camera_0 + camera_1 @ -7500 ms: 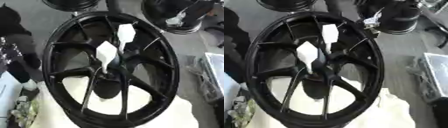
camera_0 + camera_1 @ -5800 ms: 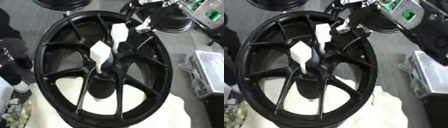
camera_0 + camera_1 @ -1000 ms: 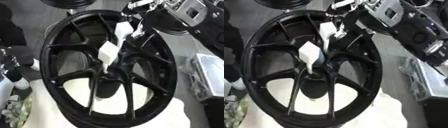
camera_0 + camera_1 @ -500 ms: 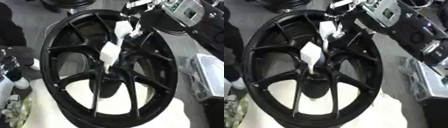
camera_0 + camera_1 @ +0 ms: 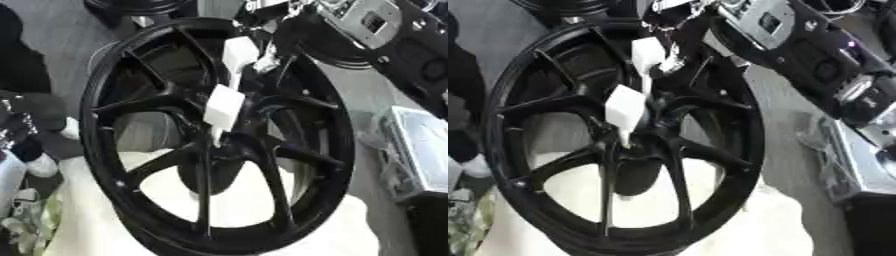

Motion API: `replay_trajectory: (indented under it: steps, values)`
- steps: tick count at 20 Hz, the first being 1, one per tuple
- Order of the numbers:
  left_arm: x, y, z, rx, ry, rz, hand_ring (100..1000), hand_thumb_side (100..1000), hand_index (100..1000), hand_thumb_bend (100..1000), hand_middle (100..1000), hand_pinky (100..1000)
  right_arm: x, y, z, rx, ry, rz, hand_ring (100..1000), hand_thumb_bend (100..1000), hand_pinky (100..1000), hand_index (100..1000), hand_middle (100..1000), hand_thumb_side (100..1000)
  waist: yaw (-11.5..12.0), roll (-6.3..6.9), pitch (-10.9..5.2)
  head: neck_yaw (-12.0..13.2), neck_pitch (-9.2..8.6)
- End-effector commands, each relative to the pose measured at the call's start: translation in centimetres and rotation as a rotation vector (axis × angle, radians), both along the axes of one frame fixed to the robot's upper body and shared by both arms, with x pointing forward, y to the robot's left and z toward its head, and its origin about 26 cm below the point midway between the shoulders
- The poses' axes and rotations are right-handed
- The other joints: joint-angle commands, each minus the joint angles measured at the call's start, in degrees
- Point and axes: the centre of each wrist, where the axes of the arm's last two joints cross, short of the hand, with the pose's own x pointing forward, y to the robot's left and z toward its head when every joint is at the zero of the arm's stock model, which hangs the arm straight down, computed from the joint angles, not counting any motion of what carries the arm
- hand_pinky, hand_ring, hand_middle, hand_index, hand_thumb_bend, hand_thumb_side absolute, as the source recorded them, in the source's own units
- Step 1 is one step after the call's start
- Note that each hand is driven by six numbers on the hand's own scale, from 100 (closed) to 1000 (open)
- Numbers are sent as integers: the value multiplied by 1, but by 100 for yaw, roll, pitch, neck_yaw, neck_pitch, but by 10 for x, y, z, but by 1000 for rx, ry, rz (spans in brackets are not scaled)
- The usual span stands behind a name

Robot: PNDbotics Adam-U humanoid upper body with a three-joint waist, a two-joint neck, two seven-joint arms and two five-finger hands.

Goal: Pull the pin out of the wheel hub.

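Note:
A black spoked wheel hub (image 5: 98,125) lies tilted on a white cloth (image 5: 96,220). Two pins with white block heads stand up from its middle: a lower pin (image 5: 223,106) over the centre bore and an upper pin (image 5: 239,54) just behind it. My right arm (image 5: 798,45) reaches in from the upper right. My right hand (image 5: 682,27) hangs right next to the upper pin's head, on its right side. The hand is dark against the dark spokes, so its grip does not show. My left hand shows at the left edge.
More black wheels (image 5: 140,6) lie beyond the hub at the top. A grey case (image 5: 422,150) stands to the right on the floor. At the left edge are a dark clothed leg (image 5: 22,75) and a white shoe (image 5: 42,165).
Over the last seconds my right arm came in from the upper right and its hand settled beside the upper pin. Both pins have shifted a little as the hub turned.

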Motion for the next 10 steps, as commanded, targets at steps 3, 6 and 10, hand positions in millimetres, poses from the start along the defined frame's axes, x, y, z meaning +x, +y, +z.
replay_trajectory:
  steps: [3, 6, 10]
  values:
    - [-1, 4, 6, 26, -18, 0, 829, 914, 766, 145, 793, 868, -1, 0, 22, 4, -58, 11, 410, 265, 665, 387, 229, 238, -14, 40, -161, -11, 16]
    - [-1, 5, 5, 30, -16, 1, 829, 915, 766, 145, 793, 869, -1, 5, 24, 0, -63, 24, 392, 252, 642, 358, 202, 258, -18, 26, -172, -3, 30]
    - [-1, 6, 4, 36, -13, 3, 829, 916, 767, 145, 794, 869, 0, 7, 27, -2, -66, 29, 364, 229, 608, 324, 168, 277, -23, 11, -186, 19, 37]
